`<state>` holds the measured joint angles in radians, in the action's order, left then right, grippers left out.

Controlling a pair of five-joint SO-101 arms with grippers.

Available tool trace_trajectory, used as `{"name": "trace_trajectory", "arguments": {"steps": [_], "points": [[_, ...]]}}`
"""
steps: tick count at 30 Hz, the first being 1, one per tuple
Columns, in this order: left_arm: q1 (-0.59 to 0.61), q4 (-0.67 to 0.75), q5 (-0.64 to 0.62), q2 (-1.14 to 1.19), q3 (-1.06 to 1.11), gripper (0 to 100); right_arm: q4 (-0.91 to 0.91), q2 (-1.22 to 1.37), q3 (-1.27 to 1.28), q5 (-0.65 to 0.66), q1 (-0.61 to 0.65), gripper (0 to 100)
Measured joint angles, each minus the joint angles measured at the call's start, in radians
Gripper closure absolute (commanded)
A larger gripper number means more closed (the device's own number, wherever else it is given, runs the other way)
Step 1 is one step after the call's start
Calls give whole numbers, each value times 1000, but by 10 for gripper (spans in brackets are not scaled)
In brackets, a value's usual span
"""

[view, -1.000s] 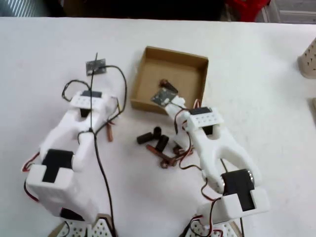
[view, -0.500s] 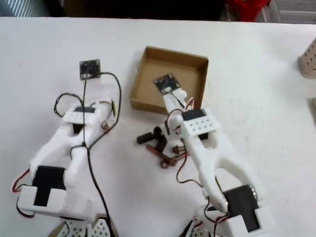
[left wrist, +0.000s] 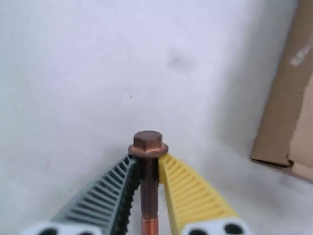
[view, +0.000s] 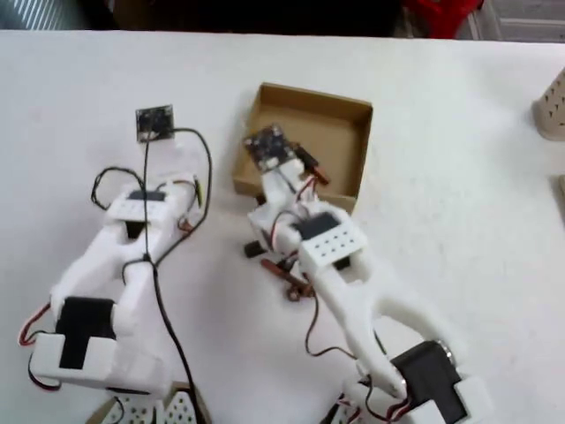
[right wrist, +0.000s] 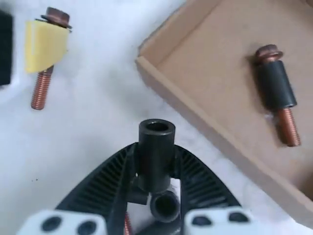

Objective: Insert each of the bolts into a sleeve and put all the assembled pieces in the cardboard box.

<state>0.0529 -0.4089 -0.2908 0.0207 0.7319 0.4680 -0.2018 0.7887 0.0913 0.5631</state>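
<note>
We are clamping a bolt (left wrist: 147,143) in the left gripper (left wrist: 148,161) beside the cardboard box (right wrist: 220,58) and a sleeve (right wrist: 156,142) in the right gripper (right wrist: 155,152) at its corner; an assembled piece (right wrist: 276,88) is lying inside.

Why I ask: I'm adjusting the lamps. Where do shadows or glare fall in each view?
High view: the table is evenly bright, no glare. Left wrist view: a soft shadow lies on the table beside the cardboard box; the bolt head has a sheen. Right wrist view: the held sleeve is dark, its rim faintly lit.
</note>
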Motion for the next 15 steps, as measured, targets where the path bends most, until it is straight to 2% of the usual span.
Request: {"name": "trace_trajectory", "arguments": {"steps": [2,7,15], "points": [[3,0,0,0,0,980,-100,-3,64,-18,37,982],[5,0,0,0,0,980,-408,-3,209,-170,55,982],[5,0,0,0,0,980,-904,-3,385,-196,109,982]]}}
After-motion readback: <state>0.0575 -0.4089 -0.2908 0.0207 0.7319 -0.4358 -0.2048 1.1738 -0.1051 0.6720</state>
